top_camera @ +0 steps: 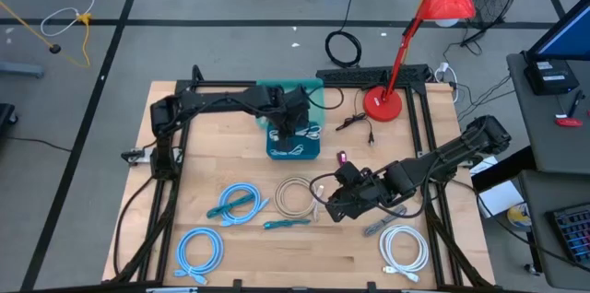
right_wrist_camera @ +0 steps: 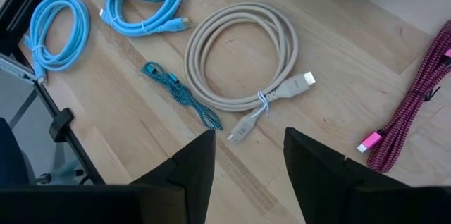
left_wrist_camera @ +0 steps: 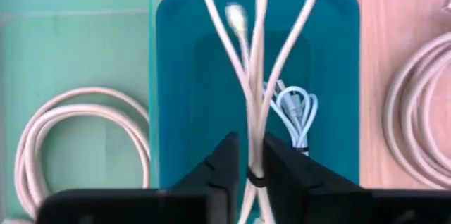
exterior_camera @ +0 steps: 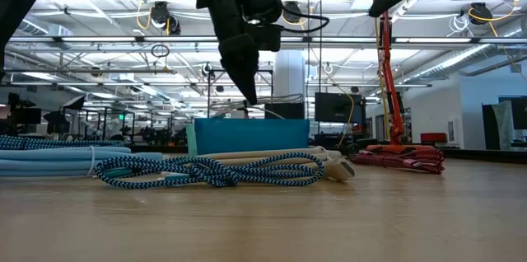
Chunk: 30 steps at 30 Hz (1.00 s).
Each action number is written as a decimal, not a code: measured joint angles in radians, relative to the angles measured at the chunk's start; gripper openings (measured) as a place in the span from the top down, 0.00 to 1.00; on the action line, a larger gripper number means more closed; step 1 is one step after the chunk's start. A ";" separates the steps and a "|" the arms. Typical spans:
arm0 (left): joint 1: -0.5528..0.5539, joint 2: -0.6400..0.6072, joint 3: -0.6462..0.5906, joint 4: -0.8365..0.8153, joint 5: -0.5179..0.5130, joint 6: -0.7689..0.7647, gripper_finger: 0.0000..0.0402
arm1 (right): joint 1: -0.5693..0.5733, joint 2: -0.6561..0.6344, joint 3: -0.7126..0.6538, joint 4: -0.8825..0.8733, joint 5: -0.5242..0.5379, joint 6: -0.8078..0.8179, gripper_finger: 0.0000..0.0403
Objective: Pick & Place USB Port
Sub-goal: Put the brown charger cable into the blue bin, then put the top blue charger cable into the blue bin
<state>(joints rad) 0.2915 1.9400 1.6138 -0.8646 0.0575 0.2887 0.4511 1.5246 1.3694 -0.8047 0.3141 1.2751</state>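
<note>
My left gripper [left_wrist_camera: 251, 146] is over the dark teal bin [left_wrist_camera: 183, 76] near the table's far edge and is shut on a white cable [left_wrist_camera: 257, 62]. That bin [top_camera: 293, 150] holds another small white cable [left_wrist_camera: 296, 111]. The paler teal bin beside it [left_wrist_camera: 77, 48] holds a cream coil [left_wrist_camera: 42, 139]. My right gripper [right_wrist_camera: 246, 143] is open and touches nothing. It hovers above the connector ends of a beige coiled cable [right_wrist_camera: 243, 58], which lies flat on the table [top_camera: 295, 196]. My left gripper pinches the white cable between its two fingers, at the black tie [left_wrist_camera: 251, 178] that binds the bundle. The fingers come from above, pointing down. The loops and a connector [left_wrist_camera: 236, 18] stick out sideways from them over the dark teal bin, lifted clear of the table.
On the wood lie light blue coils [top_camera: 199, 249] [top_camera: 235, 203], a teal braided cable [top_camera: 286, 224], a white coil [top_camera: 404, 247], a grey cable [top_camera: 378, 227] and a magenta braided cable [right_wrist_camera: 416, 104]. A red lamp base [top_camera: 383, 104] stands at the far right, with a black cable [top_camera: 355, 123] beside it.
</note>
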 joint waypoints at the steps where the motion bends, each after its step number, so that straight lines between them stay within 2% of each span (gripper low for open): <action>1: -0.005 0.000 0.000 0.000 -0.028 -0.011 0.80 | 0.000 0.000 0.000 0.000 0.000 0.000 0.60; 5: -0.015 0.000 0.000 -0.005 -0.165 -0.038 0.69 | 0.000 0.000 0.000 0.001 0.000 0.000 0.60; 11: -0.017 0.000 0.000 -0.081 -0.219 -0.076 0.58 | 0.000 0.000 0.000 0.001 -0.001 0.000 0.60; 20: -0.038 -0.041 0.000 -0.184 -0.154 -0.165 0.55 | 0.001 0.000 0.000 -0.001 -0.004 -0.001 0.60; 25: -0.077 -0.124 0.000 -0.191 -0.126 -0.226 0.55 | 0.000 0.000 0.000 0.000 -0.015 -0.022 0.60; 30: -0.135 -0.228 0.000 -0.183 -0.050 -0.326 0.55 | -0.005 0.000 0.000 0.001 -0.031 -0.039 0.60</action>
<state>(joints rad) 0.1569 1.7115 1.6138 -1.0478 0.0076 -0.0377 0.4458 1.5246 1.3693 -0.8034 0.2832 1.2359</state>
